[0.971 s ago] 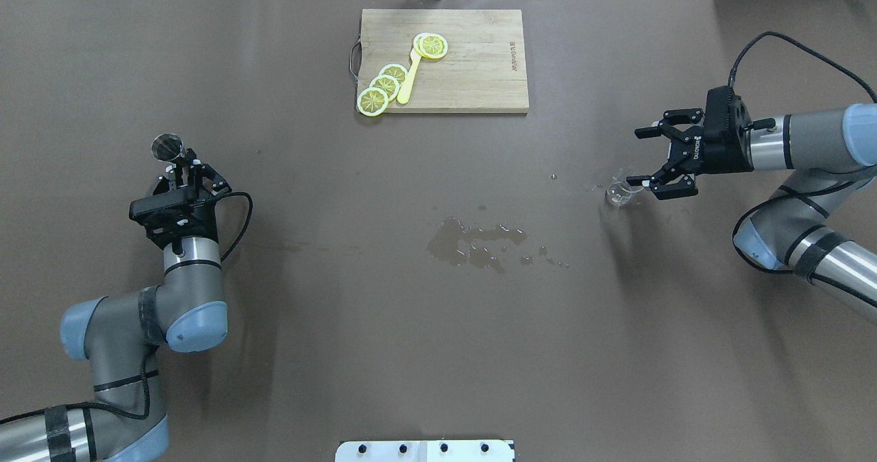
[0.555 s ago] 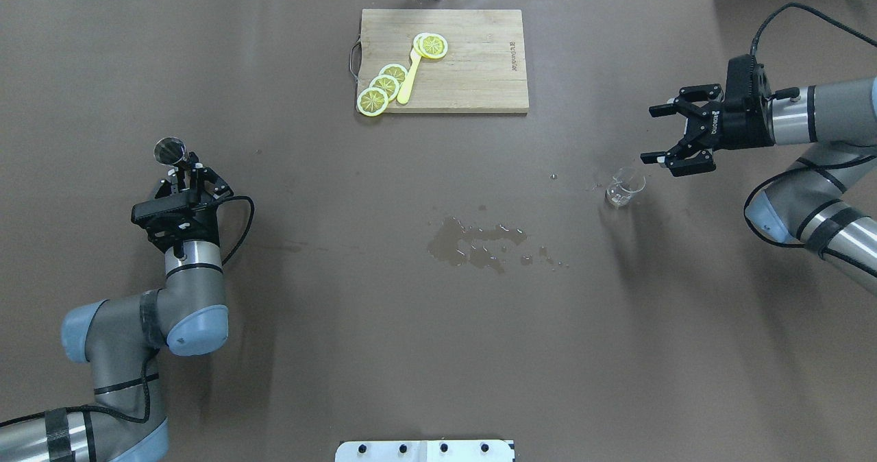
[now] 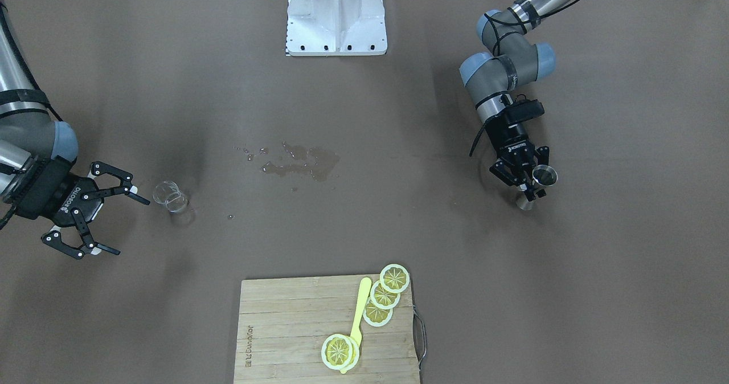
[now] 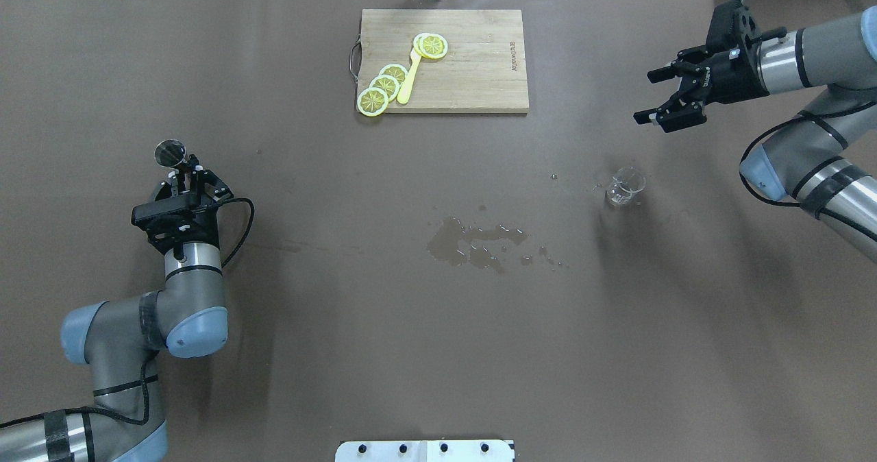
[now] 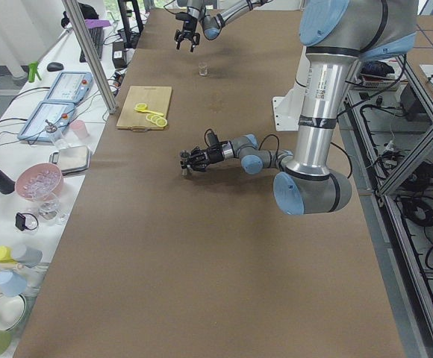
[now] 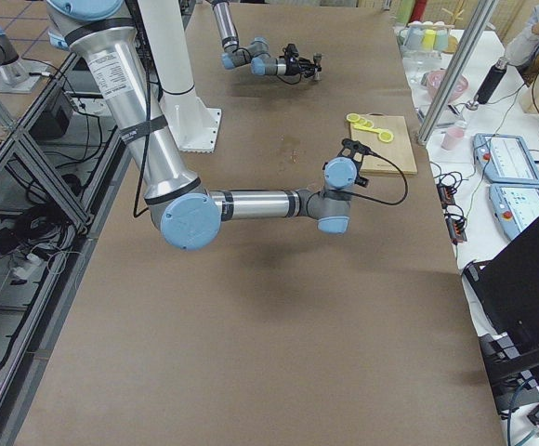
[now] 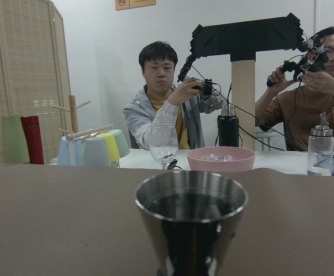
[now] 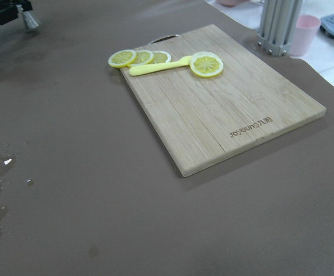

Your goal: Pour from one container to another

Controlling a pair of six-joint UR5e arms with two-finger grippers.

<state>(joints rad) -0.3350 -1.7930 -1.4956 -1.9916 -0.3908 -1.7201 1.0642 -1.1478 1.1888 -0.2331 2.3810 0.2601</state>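
A small clear glass beaker (image 4: 625,188) (image 3: 170,196) stands upright on the brown table, apart from both arms. My right gripper (image 4: 644,96) (image 3: 134,228) hangs open and empty, off to the far right side of the beaker. At the table's left, a steel cup (image 4: 170,152) (image 3: 544,175) sits at the tips of my left gripper (image 4: 183,174), which is shut on its lower part. The left wrist view shows that cup (image 7: 191,224) upright and close, with dark liquid inside.
A puddle of spilled liquid (image 4: 476,239) (image 3: 302,162) lies mid-table, with droplets trailing toward the beaker. A wooden cutting board (image 4: 473,64) (image 8: 224,109) at the far edge carries lemon slices (image 4: 384,85) and a yellow spoon (image 4: 410,78). The white robot base plate (image 4: 425,450) sits at the near edge.
My right gripper, still open, has drawn back from beside the beaker toward the far right of the table. The left arm and steel cup have barely shifted.
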